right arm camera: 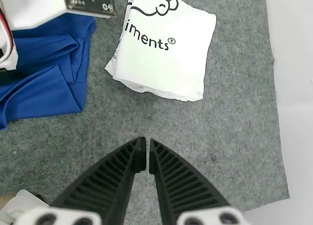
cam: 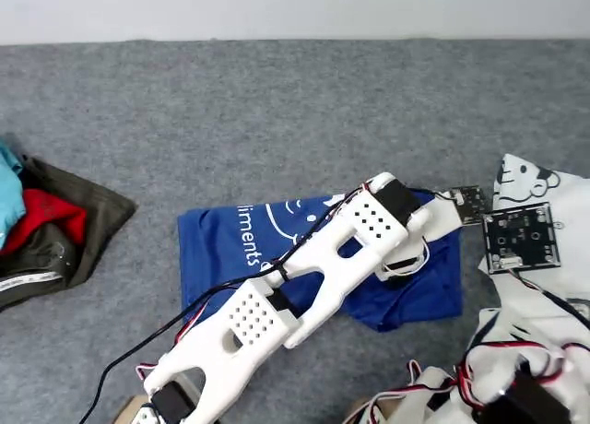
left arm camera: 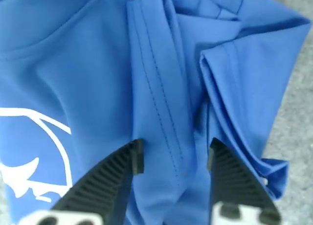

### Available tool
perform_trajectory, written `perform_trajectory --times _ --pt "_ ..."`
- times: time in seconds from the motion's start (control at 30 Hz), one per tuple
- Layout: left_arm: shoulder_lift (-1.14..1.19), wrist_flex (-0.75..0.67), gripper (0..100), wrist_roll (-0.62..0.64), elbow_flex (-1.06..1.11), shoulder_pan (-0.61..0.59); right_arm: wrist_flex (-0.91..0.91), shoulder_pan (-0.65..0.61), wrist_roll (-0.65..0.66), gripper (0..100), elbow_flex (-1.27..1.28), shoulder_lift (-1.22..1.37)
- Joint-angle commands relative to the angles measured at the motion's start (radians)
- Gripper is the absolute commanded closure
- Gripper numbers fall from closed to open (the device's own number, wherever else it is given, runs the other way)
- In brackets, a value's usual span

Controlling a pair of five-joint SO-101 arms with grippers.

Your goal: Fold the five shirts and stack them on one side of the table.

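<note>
Grey felt (cam: 277, 111) covered the table, and at the far left edge of the high view you had a crumpled heap (cam: 41, 226) lying unfolded: a teal shirt (cam: 7, 189), a red shirt (cam: 46, 212) and an olive garment (cam: 92, 207) tangled together. None of it looked touched, so I'd judge that was the bulk of the work left to you.

At the centre lay the blue shirt (cam: 226, 249), spread flat on its left half and bunched into loose pleats on its right. Your left arm (cam: 304, 276) stretched from the lower left corner across it. In the left wrist view the left gripper (left arm camera: 174, 154) was part open, its jaws straddling a stitched hem ridge of the blue shirt (left arm camera: 88, 78) without pinching it. This shirt read as part-folded, with a sleeve or side flap to be taken in hand.

Farther right, at the right edge of the high view, the white shirt (cam: 521, 180) sat as a neat rectangle; the right wrist view showed the white shirt (right arm camera: 166, 58) squared up at upper centre, near the blue one's edge (right arm camera: 44, 83) but apart from it. That looked like your one finished fold and the start of the stack.

Your right gripper (right arm camera: 147, 151) hung over bare felt at the lower centre of its own view, jaws closed to a sliver and holding nothing.

By my count you had one shirt done, one under way, and three or so waiting.
</note>
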Motion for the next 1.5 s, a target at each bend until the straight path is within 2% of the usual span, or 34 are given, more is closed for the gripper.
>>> perform_trajectory --times 0.0,0.4,0.7,0.83,1.07,1.33,1.47 --pt "0.008 -0.023 78 0.008 -0.035 0.006 0.022 0.007 -0.006 97.2 -0.005 0.007" --pt "0.015 0.025 89 0.009 -0.117 0.081 0.024 0.007 -0.006 97.2 -0.005 0.007" --pt "-0.107 0.023 94 0.009 -0.074 0.135 0.024 0.007 -0.006 97.2 -0.005 0.005" --pt "-0.110 0.021 93 0.009 -0.038 0.106 0.024 0.007 -0.008 97.2 -0.003 0.005" --pt "-0.107 0.020 82 0.009 -0.025 0.011 0.024 0.007 -0.008 97.2 0.049 -0.001" --pt "0.009 0.020 83 0.005 -0.035 0.015 0.022 0.007 -0.005 97.2 0.049 -0.001" --pt "0.023 0.020 89 0.005 -0.035 0.015 0.022 0.007 -0.005 97.2 0.049 -0.001"
